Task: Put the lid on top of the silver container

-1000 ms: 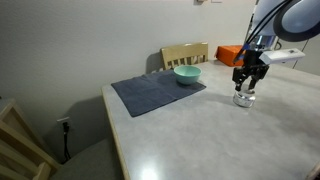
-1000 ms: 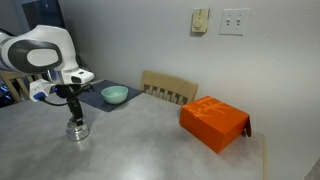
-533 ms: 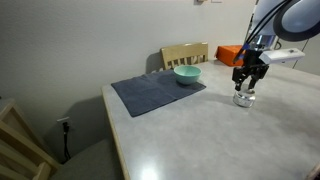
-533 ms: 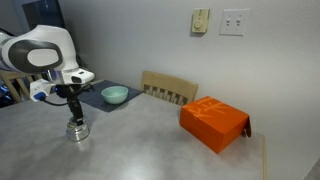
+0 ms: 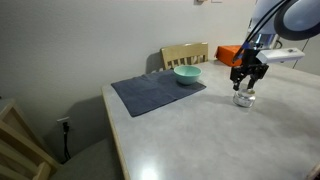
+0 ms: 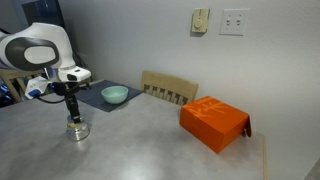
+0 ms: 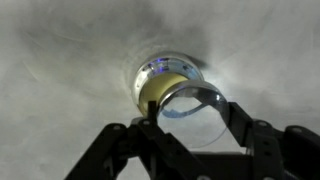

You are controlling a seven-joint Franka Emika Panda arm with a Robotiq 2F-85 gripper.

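The silver container (image 5: 244, 98) is a small shiny pot on the grey table; it also shows in an exterior view (image 6: 77, 129) and in the wrist view (image 7: 163, 76). My gripper (image 5: 247, 84) hangs straight above it, also seen in an exterior view (image 6: 72, 104). In the wrist view the gripper (image 7: 190, 120) is shut on the lid (image 7: 188, 108), a round pale, see-through disc held by its edges. The lid sits a little above the pot and partly overlaps its rim in that view.
A teal bowl (image 5: 186, 75) stands on a dark grey mat (image 5: 157, 93). An orange box (image 6: 214, 123) lies on the table beyond the pot. A wooden chair (image 6: 169, 88) stands at the table's far edge.
My gripper with the lid has risen slightly above the container. Nothing else has moved.
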